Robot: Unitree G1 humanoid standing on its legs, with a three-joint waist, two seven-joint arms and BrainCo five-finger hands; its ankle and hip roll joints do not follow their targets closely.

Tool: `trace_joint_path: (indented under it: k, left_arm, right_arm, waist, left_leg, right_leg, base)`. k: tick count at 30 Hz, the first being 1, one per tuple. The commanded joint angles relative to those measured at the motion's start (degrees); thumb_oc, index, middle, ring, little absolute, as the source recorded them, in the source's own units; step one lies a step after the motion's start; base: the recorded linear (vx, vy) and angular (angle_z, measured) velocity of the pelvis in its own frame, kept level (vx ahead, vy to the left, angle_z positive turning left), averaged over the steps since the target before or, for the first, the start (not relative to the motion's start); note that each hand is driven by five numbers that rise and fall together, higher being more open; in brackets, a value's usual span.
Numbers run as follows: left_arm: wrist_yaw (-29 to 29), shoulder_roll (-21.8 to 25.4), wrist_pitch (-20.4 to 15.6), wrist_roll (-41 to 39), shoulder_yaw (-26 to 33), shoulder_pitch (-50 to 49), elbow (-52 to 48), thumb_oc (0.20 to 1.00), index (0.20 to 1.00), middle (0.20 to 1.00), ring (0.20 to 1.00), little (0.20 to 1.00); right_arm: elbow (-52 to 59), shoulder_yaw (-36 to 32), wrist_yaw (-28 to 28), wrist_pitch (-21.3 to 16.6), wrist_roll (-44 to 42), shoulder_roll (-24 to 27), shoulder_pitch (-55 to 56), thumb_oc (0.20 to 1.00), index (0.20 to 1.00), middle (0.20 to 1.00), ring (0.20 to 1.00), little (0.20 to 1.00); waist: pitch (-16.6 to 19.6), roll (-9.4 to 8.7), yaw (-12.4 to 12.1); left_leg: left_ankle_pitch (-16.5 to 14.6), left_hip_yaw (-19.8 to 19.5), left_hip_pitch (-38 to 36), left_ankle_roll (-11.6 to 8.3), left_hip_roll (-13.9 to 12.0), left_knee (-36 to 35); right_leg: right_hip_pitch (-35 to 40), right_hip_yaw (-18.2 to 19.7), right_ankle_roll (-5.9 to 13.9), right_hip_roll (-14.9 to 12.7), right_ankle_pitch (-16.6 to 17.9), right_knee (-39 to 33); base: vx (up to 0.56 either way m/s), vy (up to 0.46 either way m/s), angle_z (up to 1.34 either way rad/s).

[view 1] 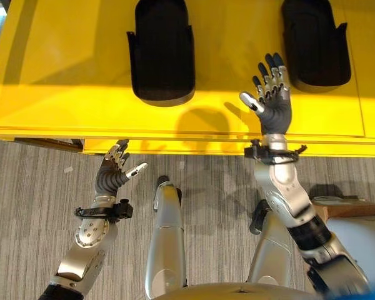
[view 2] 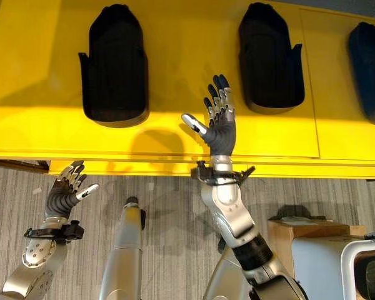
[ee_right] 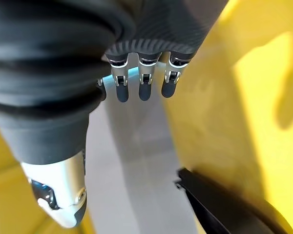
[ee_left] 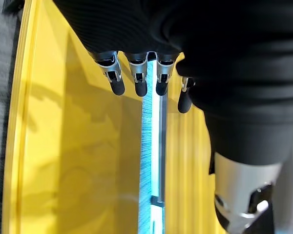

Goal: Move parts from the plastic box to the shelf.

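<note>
R hand (view 2: 220, 132): fingers (view 2: 217, 100) straight and a little spread, thumb out to the side, palm down — opened out, empty. It's raised over the front part of the yellow shelf (view 2: 175, 75), between two black parts, touching neither. In the R wrist view the fingers (ee_right: 144, 80) hang relaxed over the yellow surface, w/ the edge of a black part (ee_right: 224, 204) showing just past them.

L hand (view 1: 112, 172): fingers (view 1: 117, 153) loosely extended, thumb apart, nothing held — also unclenched. It sits low, in front of the shelf's front edge, over the grey carpet floor (view 1: 31, 206), well apart from the R hand. L wrist view shows its fingers (ee_left: 136, 78) relaxed w/ yellow shelf surface beyond.

Task things: black moulded parts lie flat on the shelf top — left part (view 2: 114, 62) toward the robot's left, middle part (view 2: 270, 56) just beyond the R hand, and a third part (view 2: 370, 69) at the far right edge. All sit apart from each other.

A cardboard box (view 2: 300, 237) stands on the floor at lower right, beside a white container (view 2: 356, 262) w/ a dark interior.
</note>
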State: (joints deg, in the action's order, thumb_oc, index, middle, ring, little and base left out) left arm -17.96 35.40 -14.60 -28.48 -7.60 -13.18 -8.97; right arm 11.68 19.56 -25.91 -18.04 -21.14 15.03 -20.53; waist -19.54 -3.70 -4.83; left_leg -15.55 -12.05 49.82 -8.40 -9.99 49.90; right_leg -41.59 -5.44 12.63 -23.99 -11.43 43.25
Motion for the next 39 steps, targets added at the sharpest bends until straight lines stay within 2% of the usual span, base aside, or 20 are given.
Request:
trace_joint_path:
  k: [1, 7, 8, 12, 17, 23, 27, 30, 39]
  left_arm:
    - [0.01, 3.53, -6.66, 10.04, 1.68, 3.36, -7.66, 1.0, 1.0, 1.0, 1.0, 1.0]
    - [-3.79, 7.75, -7.53, 25.9, 3.22, 5.94, -9.6, 1.0, 1.0, 1.0, 1.0, 1.0]
    - [-5.75, 9.6, -7.29, 32.14, 4.61, 6.84, -10.19, 1.0, 1.0, 1.0, 1.0, 1.0]
    - [-8.93, 12.57, -7.31, 43.13, 8.16, 8.01, -12.25, 1.0, 1.0, 1.0, 1.0, 1.0]
    - [-9.59, 12.39, -8.8, 46.03, 11.92, 7.81, -16.68, 1.0, 1.0, 1.0, 1.0, 1.0]
    - [-5.34, 11.85, -10.62, 37.73, 12.08, 4.82, -21.71, 1.0, 1.0, 1.0, 1.0, 1.0]
    - [-2.91, 15.96, -10.63, 38.76, 10.76, 3.4, -22.74, 1.0, 1.0, 1.0, 1.0, 1.0]
    - [-3.66, 17.38, -10.7, 40.61, 11.11, 2.31, -23.38, 1.0, 1.0, 1.0, 1.0, 1.0]
    - [-5.86, 16.42, -8.29, 46.38, 14.87, 4.87, -19.12, 1.0, 1.0, 1.0, 1.0, 1.0]
  right_arm:
    - [1.55, -3.3, 2.82, -5.39, 1.77, 1.16, 0.61, 1.0, 1.0, 1.0, 1.0, 1.0]
    - [6.38, -8.68, 7.98, -6.94, 0.34, 8.21, 9.77, 1.0, 1.0, 1.0, 1.0, 1.0]
    - [7.77, -10.69, 9.61, -7.37, 0.3, 10.14, 12.58, 1.0, 1.0, 1.0, 1.0, 1.0]
    - [9.5, -14.47, 12.44, -7.39, 0.64, 12.54, 18.32, 1.0, 1.0, 1.0, 1.0, 1.0]
    - [10.48, -17.6, 14.76, -6.29, 0.47, 13.62, 21.98, 1.0, 1.0, 1.0, 1.0, 1.0]
    - [10.76, -18.3, 15.27, -5.73, 0.08, 13.39, 21.74, 1.0, 1.0, 1.0, 1.0, 1.0]
    - [10.91, -18.43, 14.85, -6.19, 0.69, 13.47, 21.06, 1.0, 1.0, 1.0, 1.0, 1.0]
    - [10.73, -18.14, 13.71, -6.57, 2.39, 13.46, 20.92, 1.0, 1.0, 1.0, 1.0, 1.0]
    - [9.91, -18.45, 14.0, -5.24, 2.87, 12.39, 21.09, 1.0, 1.0, 1.0, 1.0, 1.0]
  waist:
    - [4.47, -1.08, -0.38]
    - [6.05, -1.1, 1.54]
    - [6.51, -0.96, 2.19]
    - [7.49, -0.51, 3.17]
    - [8.48, 0.13, 4.14]
    - [8.51, 0.94, 4.36]
    - [8.3, 1.44, 4.39]
    - [8.34, 1.77, 4.31]
    - [9.31, 1.76, 4.75]
  left_leg:
    - [4.47, 1.75, 2.48, 3.8, 1.39, -1.23]
    - [4.61, 2.02, 0.74, 3.06, 0.45, -2.51]
    - [4.53, 2.02, 0.19, 2.88, 0.19, -2.69]
    - [4.28, 2.13, -0.41, 2.52, -0.32, -2.76]
    - [4.28, 2.33, -0.56, 2.26, -0.81, -2.98]
    - [4.51, 2.51, -1.31, 2.12, -1.25, -3.44]
    - [4.51, 2.61, -1.63, 1.98, -1.42, -3.41]
    - [4.56, 2.68, -1.76, 2.04, -1.41, -3.34]
    - [4.31, 3.07, -0.97, 2.13, -1.57, -2.72]
  right_leg:
    - [-6.23, 1.55, -4.88, 1.77, 1.5, 5.41]
    - [-5.45, 1.98, -4.57, 2.06, 1.21, 4.96]
    - [-5.28, 2.11, -4.45, 2.16, 1.09, 4.81]
    - [-5.13, 2.5, -4.34, 2.31, 0.82, 4.74]
    - [-5.67, 3.12, -4.38, 2.56, 0.65, 4.97]
    - [-5.17, 3.37, -4.46, 2.81, 0.39, 5.11]
    - [-4.72, 3.43, -4.35, 2.84, 0.25, 5.24]
    - [-4.84, 3.47, -4.27, 2.82, 0.15, 5.63]
    - [-6.02, 4.26, -4.42, 3.2, 0.25, 6.16]
  base:
    - [-0.07, 0.005, -0.02]
    - [0.01, -0.003, -0.01]
    - [0.0, 0.0, 0.0]
    - [0.01, -0.008, -0.06]
    - [0.0, -0.011, -0.09]
    - [0.0, -0.003, -0.05]
    - [0.0, 0.0, 0.0]
    - [0.0, 0.0, 0.0]
    - [0.0, 0.0, 0.0]
